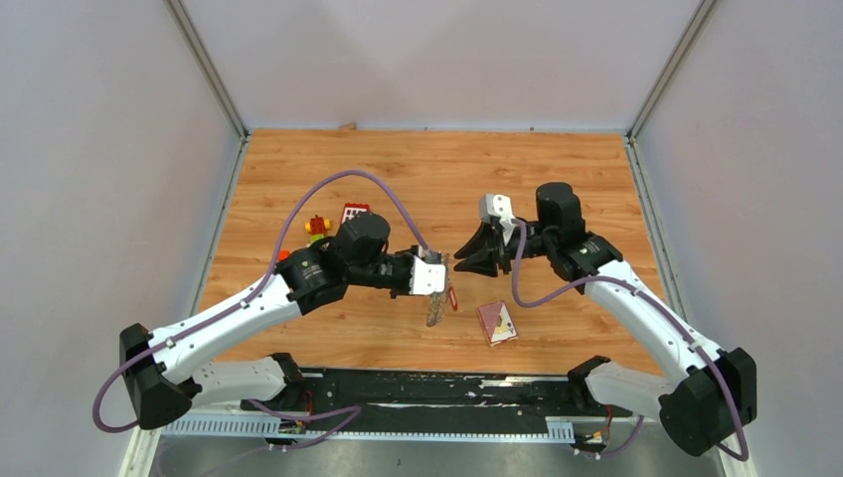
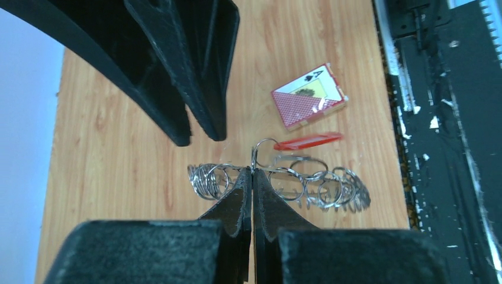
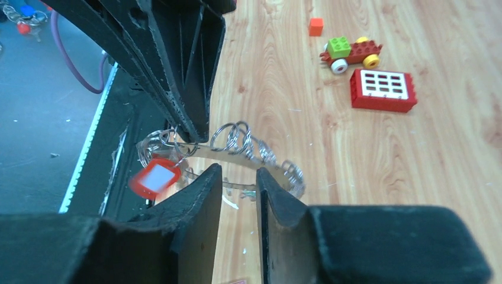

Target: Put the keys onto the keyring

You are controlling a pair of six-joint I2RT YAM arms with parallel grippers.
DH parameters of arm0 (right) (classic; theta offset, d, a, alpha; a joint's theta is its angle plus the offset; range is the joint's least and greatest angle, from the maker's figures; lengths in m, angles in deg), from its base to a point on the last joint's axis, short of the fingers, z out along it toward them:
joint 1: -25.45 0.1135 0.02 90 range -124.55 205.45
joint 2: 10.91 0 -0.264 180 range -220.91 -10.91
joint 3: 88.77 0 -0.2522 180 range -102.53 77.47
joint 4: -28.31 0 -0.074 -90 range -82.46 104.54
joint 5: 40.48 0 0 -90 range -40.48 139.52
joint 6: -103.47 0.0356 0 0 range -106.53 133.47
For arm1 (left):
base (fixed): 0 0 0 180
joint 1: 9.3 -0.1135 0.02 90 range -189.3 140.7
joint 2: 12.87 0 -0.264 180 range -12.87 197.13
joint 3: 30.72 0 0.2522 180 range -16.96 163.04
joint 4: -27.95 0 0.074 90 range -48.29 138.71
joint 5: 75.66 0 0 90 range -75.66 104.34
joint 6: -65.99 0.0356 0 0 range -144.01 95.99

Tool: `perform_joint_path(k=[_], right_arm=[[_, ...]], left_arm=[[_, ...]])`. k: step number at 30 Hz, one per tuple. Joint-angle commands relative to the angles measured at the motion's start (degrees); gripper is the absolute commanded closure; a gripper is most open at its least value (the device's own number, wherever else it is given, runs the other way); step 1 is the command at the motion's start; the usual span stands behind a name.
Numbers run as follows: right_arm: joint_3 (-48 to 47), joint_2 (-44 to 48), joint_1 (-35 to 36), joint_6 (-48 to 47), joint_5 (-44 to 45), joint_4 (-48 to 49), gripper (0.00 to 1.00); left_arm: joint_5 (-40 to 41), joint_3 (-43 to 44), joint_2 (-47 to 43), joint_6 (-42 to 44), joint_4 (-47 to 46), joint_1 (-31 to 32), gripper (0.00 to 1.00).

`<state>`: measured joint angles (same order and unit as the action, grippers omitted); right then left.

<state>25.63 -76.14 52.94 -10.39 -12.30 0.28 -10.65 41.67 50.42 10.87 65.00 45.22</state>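
My left gripper (image 1: 430, 275) is shut on the keyring (image 1: 434, 306), a grey ring fringed with many small wire loops, and holds it above the table. In the left wrist view the jaws (image 2: 253, 175) pinch the keyring's rim (image 2: 331, 189). A key with a red tag (image 2: 308, 141) hangs from the keyring; the tag also shows, blurred, in the right wrist view (image 3: 155, 178). My right gripper (image 1: 467, 254) is open and empty, its tips (image 3: 235, 177) just short of the keyring (image 3: 248, 145). I cannot make out blue-tagged or green-tagged keys on the table.
A maroon pack of playing cards (image 1: 497, 323) lies on the wood below the grippers, also in the left wrist view (image 2: 308, 97). A red block with white squares (image 3: 382, 90), a brick toy car (image 3: 350, 50) and an orange cube (image 3: 315, 26) lie at the left.
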Motion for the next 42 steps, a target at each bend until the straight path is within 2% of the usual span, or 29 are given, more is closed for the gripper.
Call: perform_joint_path(k=[1,5,11,15,21,30,38,42], right_arm=[[-3.3,4.0,-0.3,-7.1,-0.1,-2.9,0.69],[-5.0,5.3,-0.2,-10.4,-2.6,-7.4,0.61],[-5.1,8.2,-0.3,-12.2,-3.9,-10.5,0.59],[-4.1,8.6,-0.2,-11.1,-4.7,-9.8,0.58],[-1.4,7.2,-0.1,-5.1,-3.6,-3.1,0.57],[0.1,5.7,0.3,-4.4,-2.1,-1.1,0.6],[0.4,5.0,0.6,-3.9,-1.8,-0.3,0.73],[0.6,4.8,0.8,-3.9,-1.7,-0.2,0.75]], left_arm=[[-6.5,1.2,-1.4,-2.4,-1.2,-0.7,1.0],[-9.5,2.5,-0.2,-6.1,-2.3,-1.9,1.0],[-10.8,3.3,1.2,-11.5,-5.0,-3.6,1.0],[-10.7,3.8,2.5,-14.3,-6.9,-4.2,1.0],[-8.7,4.1,4.0,-17.4,-9.0,-4.3,1.0],[-9.2,3.4,3.9,-20.4,-11.2,-4.8,1.0],[-9.5,3.0,3.8,-21.4,-12.2,-5.1,1.0],[-9.7,2.8,3.8,-21.9,-12.6,-5.3,1.0]])
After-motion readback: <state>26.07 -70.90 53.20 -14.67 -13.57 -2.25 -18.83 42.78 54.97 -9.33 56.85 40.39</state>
